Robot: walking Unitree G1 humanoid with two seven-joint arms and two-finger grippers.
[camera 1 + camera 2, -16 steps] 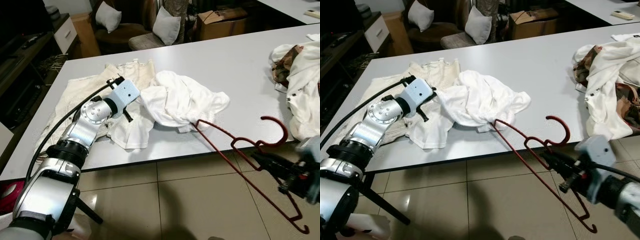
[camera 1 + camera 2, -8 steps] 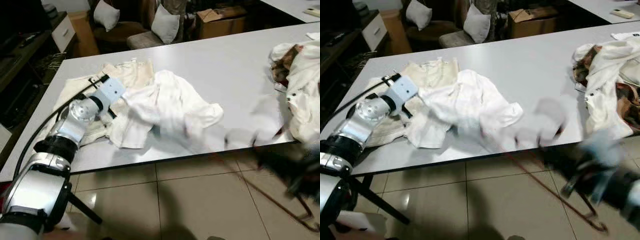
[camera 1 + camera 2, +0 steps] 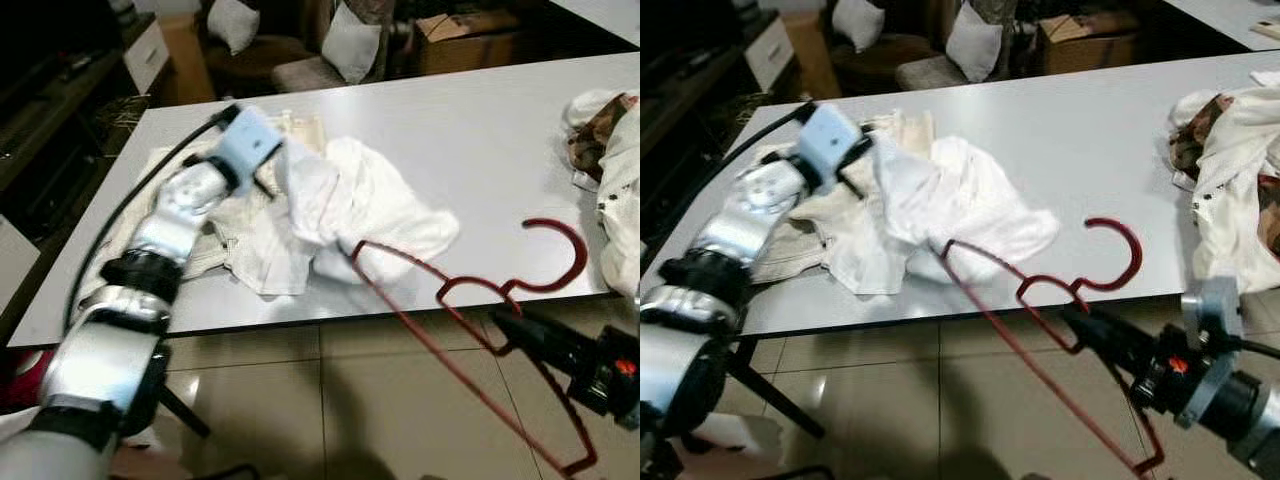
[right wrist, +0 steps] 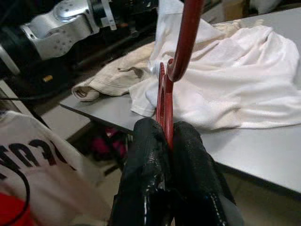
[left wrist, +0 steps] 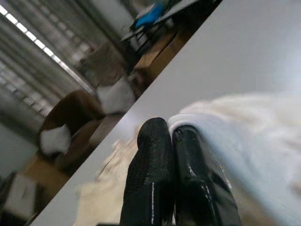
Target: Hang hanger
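A red hanger is being fed into a white shirt.

Nearest, the hanger (image 3: pixel 1040 300) is being gripped by the clenched right gripper (image 3: pixel 1090 330) beside the neck, its long axis running towards the shirt (image 3: pixel 370 205), the leading shoulder still outside. Beyond, the shirt's edge is being pinched and lifted by the left gripper (image 5: pixel 171 141) above the grey table (image 3: pixel 470 120); chairs (image 3: pixel 300 50) are standing behind.

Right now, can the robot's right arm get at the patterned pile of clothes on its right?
Probably not yet. The right pincer is shut on the red hanger, below the table edge, so it isn't free to take the clothes pile.
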